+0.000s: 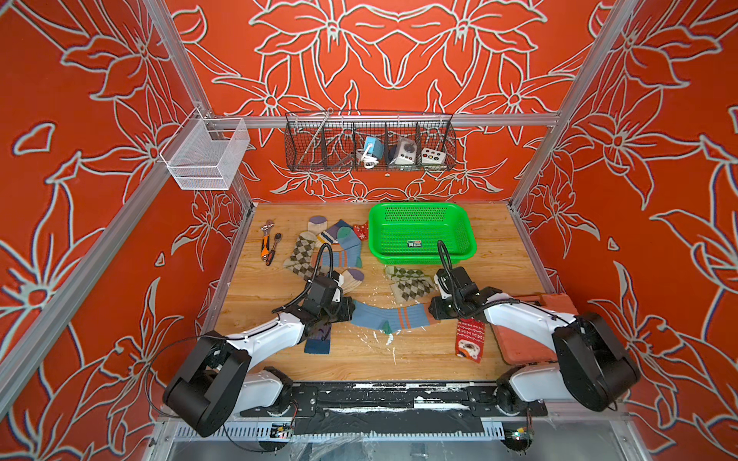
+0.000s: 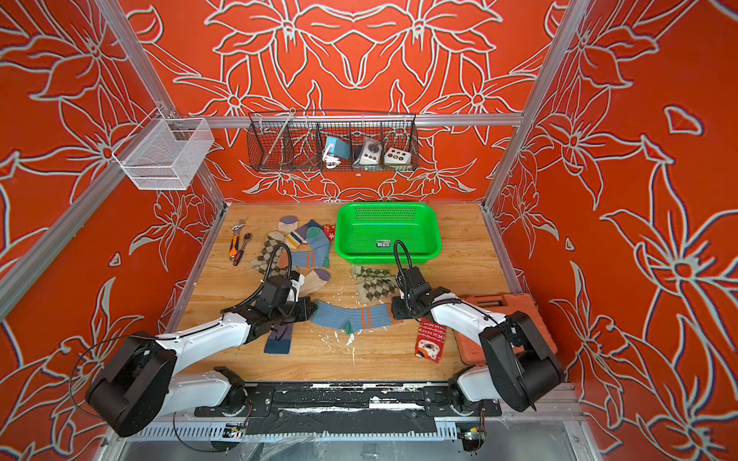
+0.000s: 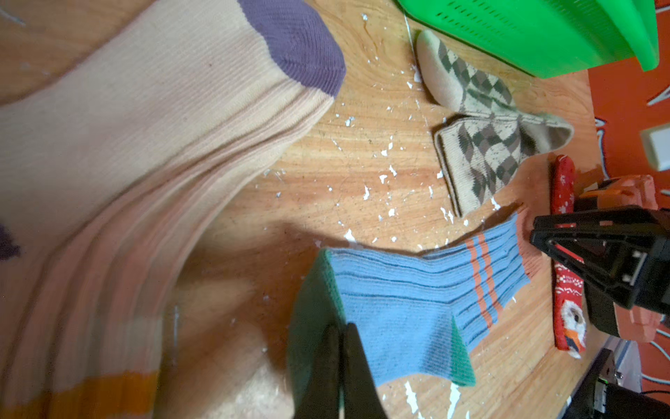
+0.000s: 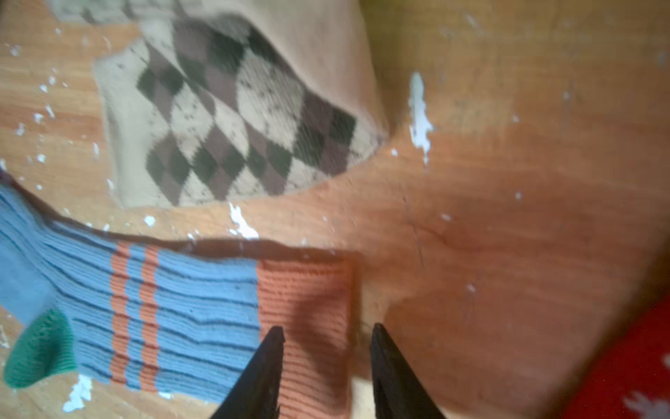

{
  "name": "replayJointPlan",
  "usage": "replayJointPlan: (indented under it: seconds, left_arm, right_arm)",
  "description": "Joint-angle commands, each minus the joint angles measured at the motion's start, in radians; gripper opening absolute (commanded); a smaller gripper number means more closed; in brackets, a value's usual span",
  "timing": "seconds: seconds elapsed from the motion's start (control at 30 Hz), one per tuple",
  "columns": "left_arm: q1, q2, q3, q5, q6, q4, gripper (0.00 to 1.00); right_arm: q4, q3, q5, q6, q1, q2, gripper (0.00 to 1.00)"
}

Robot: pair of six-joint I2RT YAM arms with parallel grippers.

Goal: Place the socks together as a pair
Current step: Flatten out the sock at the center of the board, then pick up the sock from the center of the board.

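Centre of both top views: blue sock (image 1: 389,317) stretched between arms. left gripper (image 3: 340,362) clamped on its green toe, right gripper (image 4: 326,337) jaws apart at orange cuff.

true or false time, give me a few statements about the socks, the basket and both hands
1. The left hand is shut on the green toe of the blue sock. True.
2. The right hand is clamped shut. False: its fingers stand apart at the blue sock's orange cuff.
3. The green basket holds a pair of socks. False: no sock is in it.
4. A red sock lies on the table. True.
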Motion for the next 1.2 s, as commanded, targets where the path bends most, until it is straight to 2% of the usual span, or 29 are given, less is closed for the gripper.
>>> replayJointPlan:
  seconds: [0.0,0.17,0.37,0.53,0.7,0.77,0.83,0.93,1.17]
  left_arm:
    - [0.012,0.003,0.02,0.022,0.008,0.021,0.17]
    - [0.014,-0.023,0.011,0.013,0.005,0.028,0.32]
    - [0.014,-0.048,-0.003,0.004,0.001,0.037,0.36]
    - [0.018,-0.075,0.005,-0.023,-0.008,0.039,0.39]
    - [0.068,-0.164,0.043,-0.15,-0.018,-0.002,0.56]
    - [0.129,-0.168,0.073,-0.165,-0.018,0.011,0.69]
    - [0.184,-0.128,0.12,-0.164,-0.009,0.025,0.74]
    - [0.249,-0.021,0.214,-0.144,0.011,0.038,0.75]
    - [0.286,0.266,0.417,-0.128,0.075,-0.025,0.71]
  right_arm:
    - [-0.007,0.056,-0.002,-0.007,-0.03,-0.03,0.44]
    - [-0.052,0.155,-0.018,-0.039,-0.11,-0.043,0.5]
    - [-0.015,0.246,-0.1,-0.037,-0.209,0.023,0.51]
    - [0.002,0.324,-0.143,-0.038,-0.221,0.113,0.51]
    - [-0.017,0.347,-0.188,-0.052,-0.22,0.108,0.51]
    - [-0.037,0.333,-0.2,-0.053,-0.22,0.062,0.52]
    - [-0.055,0.314,-0.223,-0.058,-0.22,0.007,0.52]
    - [-0.093,0.281,-0.254,-0.073,-0.219,-0.069,0.53]
    - [-0.049,0.16,-0.276,-0.076,-0.219,-0.176,0.49]
